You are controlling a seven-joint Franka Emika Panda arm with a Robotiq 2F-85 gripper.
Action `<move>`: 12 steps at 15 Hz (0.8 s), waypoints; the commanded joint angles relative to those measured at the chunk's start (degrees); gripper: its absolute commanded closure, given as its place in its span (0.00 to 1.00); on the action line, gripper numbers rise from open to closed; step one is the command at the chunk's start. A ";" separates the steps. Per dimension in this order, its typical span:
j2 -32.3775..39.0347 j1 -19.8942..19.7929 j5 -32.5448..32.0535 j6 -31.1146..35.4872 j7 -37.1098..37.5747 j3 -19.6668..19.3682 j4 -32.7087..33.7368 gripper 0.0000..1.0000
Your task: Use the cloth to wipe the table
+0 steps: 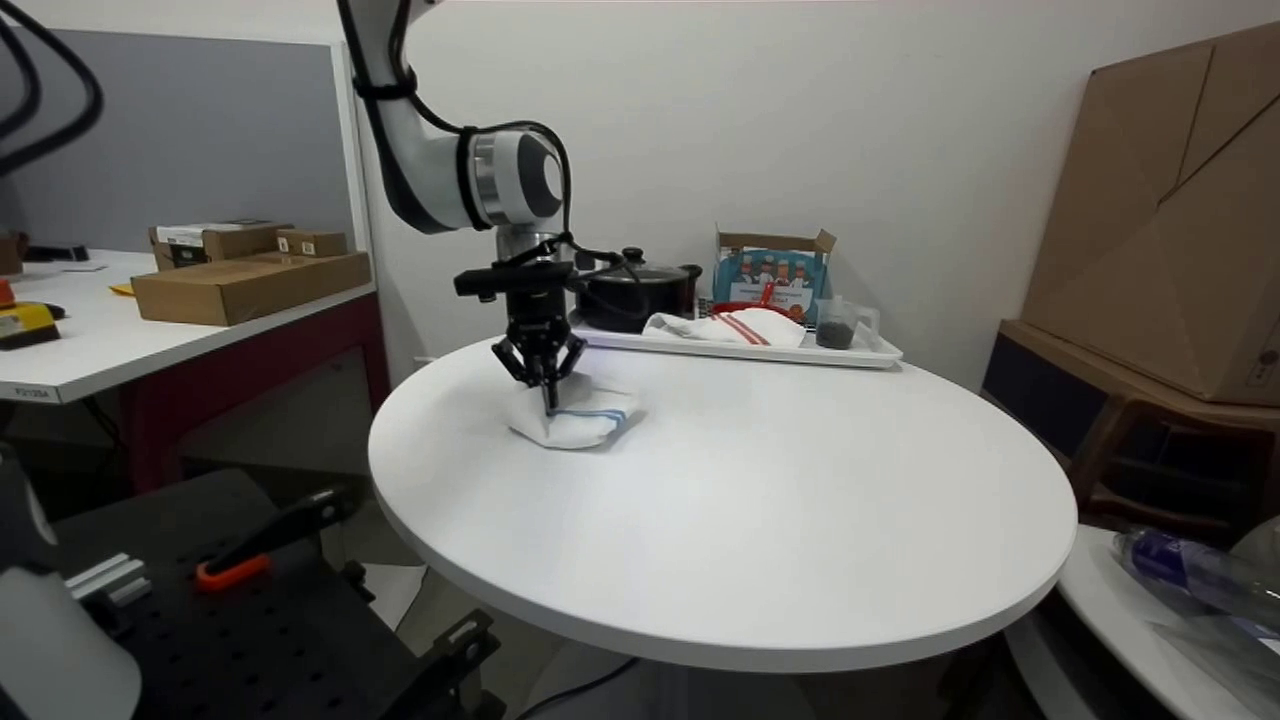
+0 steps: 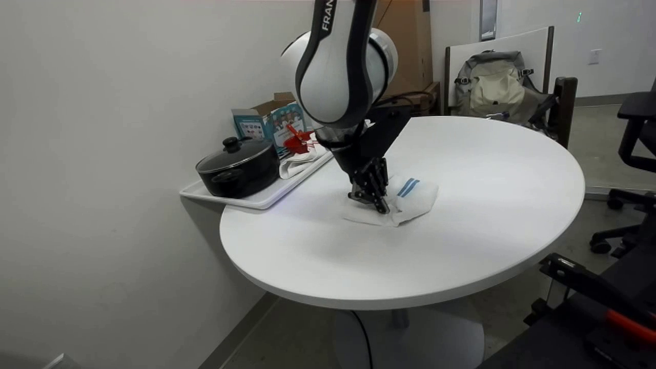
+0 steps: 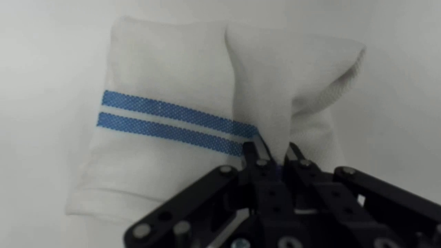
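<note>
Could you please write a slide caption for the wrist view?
On the table, the jaws pinch a fold of the cloth beside its blue stripes.

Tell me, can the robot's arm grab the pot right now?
Probably not yet: its gripper looks shut on the cloth, so it would likely have to let go first. The pot stands nearby on the tray, though, and the way down to it from above looks free.

- White-and-black robot arm (image 1: pixel 415 165) reaches down from the top edge in both exterior views.
- Wrist (image 1: pixel 525 240) bent, aiming the black gripper (image 3: pixel 274 150) downward.
- In the wrist view, two slim fingers (image 3: pixel 252 155) closed in a pinch, tips slightly apart.
</note>
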 commanded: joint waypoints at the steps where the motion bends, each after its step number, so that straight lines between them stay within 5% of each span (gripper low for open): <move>1: 3.14 -3.64 -1.15 -2.42 2.99 -3.74 3.74 0.98; 7: 5.97 -12.35 0.86 -6.25 3.57 -8.90 7.60 0.98; 12: 6.62 -21.65 4.77 -7.42 -1.82 -8.36 8.89 0.98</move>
